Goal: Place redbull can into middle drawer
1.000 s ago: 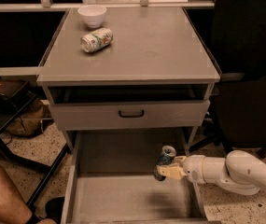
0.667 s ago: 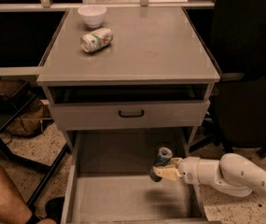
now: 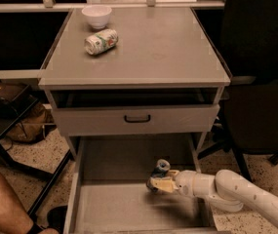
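Observation:
The redbull can [image 3: 161,168] is a slim blue-and-silver can, held upright and slightly tilted over the right part of the middle drawer [image 3: 114,206], a wide grey drawer pulled open at the bottom. My gripper [image 3: 159,182] reaches in from the right on a white arm and is shut on the can's lower body, just above the drawer floor. The can's lower half is hidden by the fingers.
A white-and-green can [image 3: 101,41] lies on its side on the cabinet top next to a white bowl [image 3: 97,15]. The upper drawer front with a black handle [image 3: 137,118] is slightly open above. A person's leg [image 3: 2,204] is at the lower left. A dark chair [image 3: 260,82] stands at right.
The gripper with the can has moved a little to the left and deeper over the open drawer.

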Robot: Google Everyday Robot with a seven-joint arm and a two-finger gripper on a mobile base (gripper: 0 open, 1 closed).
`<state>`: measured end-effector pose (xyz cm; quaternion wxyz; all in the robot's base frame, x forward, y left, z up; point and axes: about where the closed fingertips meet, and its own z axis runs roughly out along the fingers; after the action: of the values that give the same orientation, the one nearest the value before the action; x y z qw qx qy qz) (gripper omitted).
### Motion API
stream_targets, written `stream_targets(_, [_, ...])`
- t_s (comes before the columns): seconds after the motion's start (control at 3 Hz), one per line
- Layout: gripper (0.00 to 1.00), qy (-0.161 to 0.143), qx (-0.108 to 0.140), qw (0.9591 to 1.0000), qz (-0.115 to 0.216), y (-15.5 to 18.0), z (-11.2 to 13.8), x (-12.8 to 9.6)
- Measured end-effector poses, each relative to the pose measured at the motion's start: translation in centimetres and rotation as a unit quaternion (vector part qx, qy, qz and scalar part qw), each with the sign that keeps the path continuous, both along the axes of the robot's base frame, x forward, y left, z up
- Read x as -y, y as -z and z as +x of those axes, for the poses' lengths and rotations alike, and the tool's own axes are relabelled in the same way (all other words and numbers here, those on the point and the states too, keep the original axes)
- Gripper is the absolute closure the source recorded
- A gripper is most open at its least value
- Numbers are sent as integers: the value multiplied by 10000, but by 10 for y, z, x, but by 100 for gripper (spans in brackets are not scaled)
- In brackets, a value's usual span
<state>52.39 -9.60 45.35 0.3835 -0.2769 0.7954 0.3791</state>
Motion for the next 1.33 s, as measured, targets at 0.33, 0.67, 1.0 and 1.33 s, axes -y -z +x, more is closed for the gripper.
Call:
stream_targets(0.33, [100, -88, 72, 9999, 96, 20, 3, -21])
stream_targets(0.67, [100, -98, 205, 9997, 83, 33, 5, -36])
stream_targets(1.0, [100, -106, 274, 9996, 15, 43, 6, -47])
stream_targets(1.33, [100, -23, 478, 9987, -158, 48, 5, -53])
